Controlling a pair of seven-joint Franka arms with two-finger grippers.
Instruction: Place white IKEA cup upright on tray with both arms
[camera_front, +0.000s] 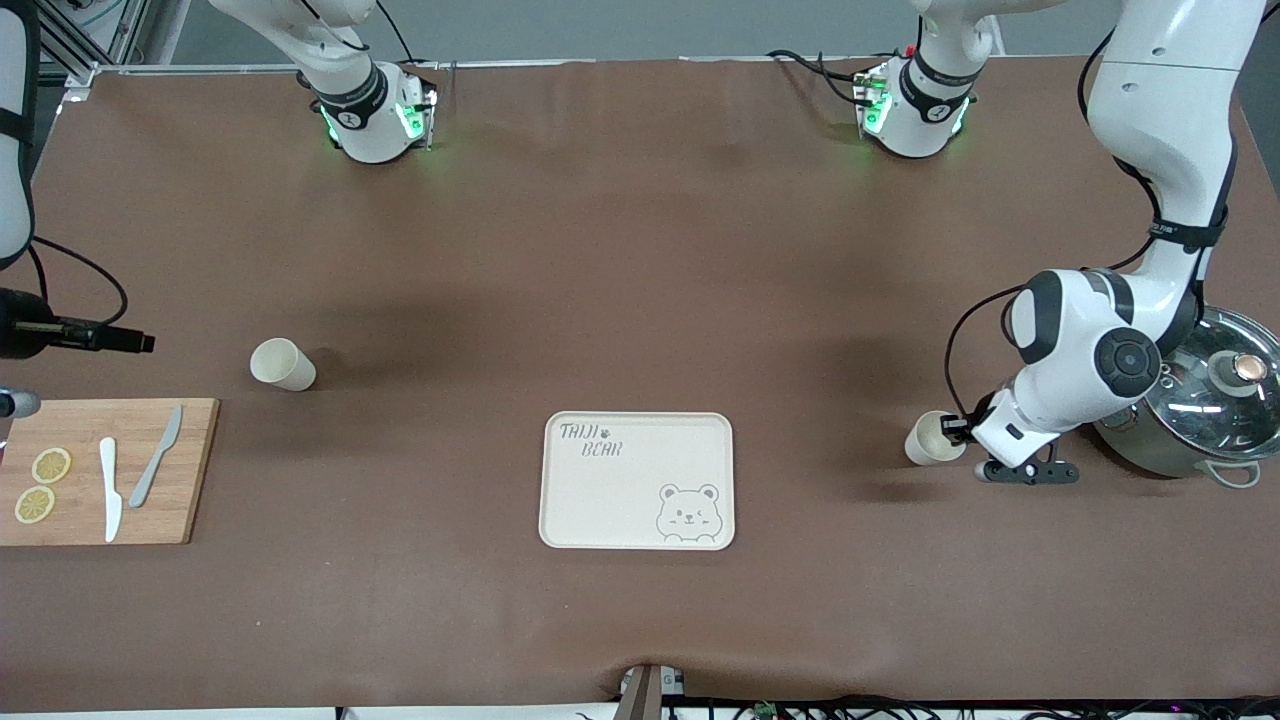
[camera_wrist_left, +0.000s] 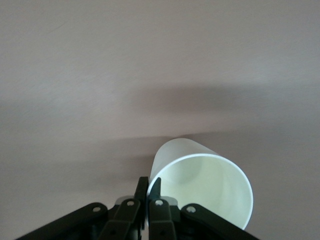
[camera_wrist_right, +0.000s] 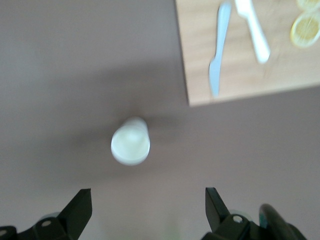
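A white cup (camera_front: 935, 438) is held upright low at the table, toward the left arm's end, its mouth turned up. My left gripper (camera_front: 952, 431) is shut on its rim; the left wrist view shows the fingers (camera_wrist_left: 149, 187) pinching the wall of the cup (camera_wrist_left: 200, 185). The cream tray (camera_front: 620, 500) lies near the table's middle, nothing on it. A second white cup (camera_front: 283, 364) stands upright toward the right arm's end. My right gripper (camera_wrist_right: 147, 200) is open, up in the air over the table beside that cup (camera_wrist_right: 130, 141).
A wooden cutting board (camera_front: 190, 470) with two knives and lemon slices lies nearer the front camera than the second cup; it also shows in the right wrist view (camera_wrist_right: 240, 75). A steel pot with a lid (camera_front: 1210, 400) stands close beside the left arm's wrist.
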